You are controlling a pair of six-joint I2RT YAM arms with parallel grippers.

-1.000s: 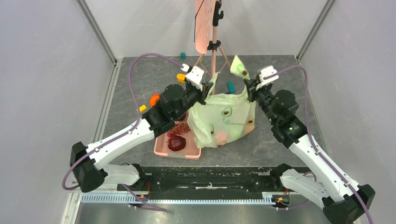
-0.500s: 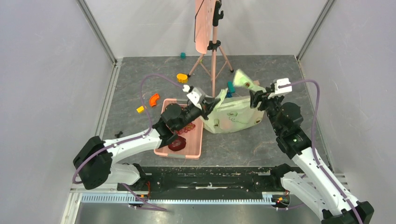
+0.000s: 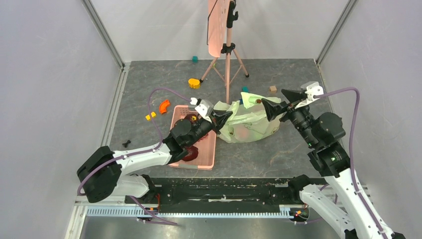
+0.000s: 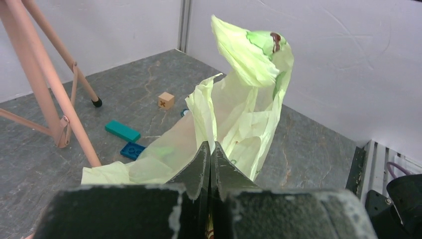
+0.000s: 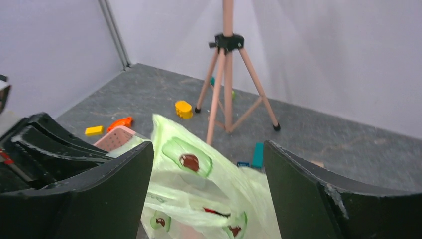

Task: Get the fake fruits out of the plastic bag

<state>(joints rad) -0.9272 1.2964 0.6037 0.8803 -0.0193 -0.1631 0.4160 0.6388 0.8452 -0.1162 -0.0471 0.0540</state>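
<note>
We see a dark grey, stone-look tabletop [image 3: 149,79] shut in by plain pale walls [image 3: 50,74], with a pink tripod [image 3: 228,55] standing at 12 o'clock and little toy blocks [image 3: 194,83] lying near it. The plastic bag [image 3: 249,127] lies crumpled in the middle, just beside the pink basket [image 3: 206,149], at its 3 o'clock. Our left tool [image 3: 224,116] is pinched tight on the bag's 9 o'clock edge, and our right tool [image 3: 279,103] hangs wide apart at its 2 o'clock corner, gripping nothing.
</note>
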